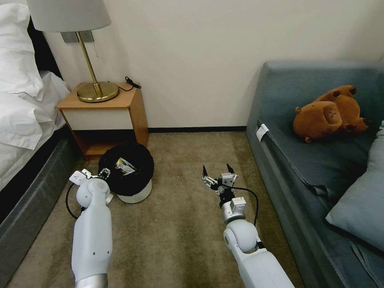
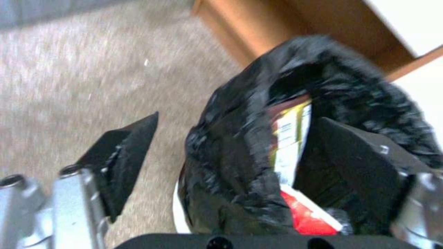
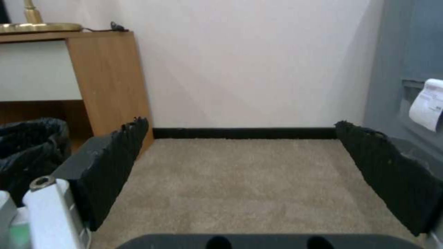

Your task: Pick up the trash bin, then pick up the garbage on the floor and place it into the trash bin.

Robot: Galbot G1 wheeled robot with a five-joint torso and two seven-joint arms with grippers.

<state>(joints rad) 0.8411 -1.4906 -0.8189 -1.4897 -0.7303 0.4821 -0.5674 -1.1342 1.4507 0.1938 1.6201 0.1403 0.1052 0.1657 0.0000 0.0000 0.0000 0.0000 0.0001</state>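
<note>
The left gripper (image 2: 235, 162) sits nearest the lens in the left wrist view, its jaws spread wide and straddling the near rim of the trash bin (image 1: 136, 193): one black finger hangs outside the bin over the carpet (image 1: 180, 224), the other reaches inside the black bag (image 2: 351, 90) that lines it. They have not closed on the rim; a clear gap shows on the outer side.

That straddle is the relation the coming move turns on. The rim runs crosswise between the jaws, so a straight close should pinch the bag and the bin wall together, if the inner finger is deep enough to catch the wall and not plastic alone. That depth cannot be told from these views.

Seen from the head, the bin stands on the carpet just in front of the nightstand (image 1: 104, 116), at the robot's left, with the left arm reaching to its near left edge. Garbage already lies inside: a yellow-and-white snack wrapper (image 2: 290, 138) and a red-white wrapper (image 2: 309, 214) below it. No litter can be made out on the open carpet, so the picking looks done or nearly so.

The right gripper (image 1: 219, 171) hovers over bare carpet between the bin and the grey sofa (image 1: 304, 132), well apart from the bin, jaws open and holding nothing. The left arm is plainly the nearer one.
</note>
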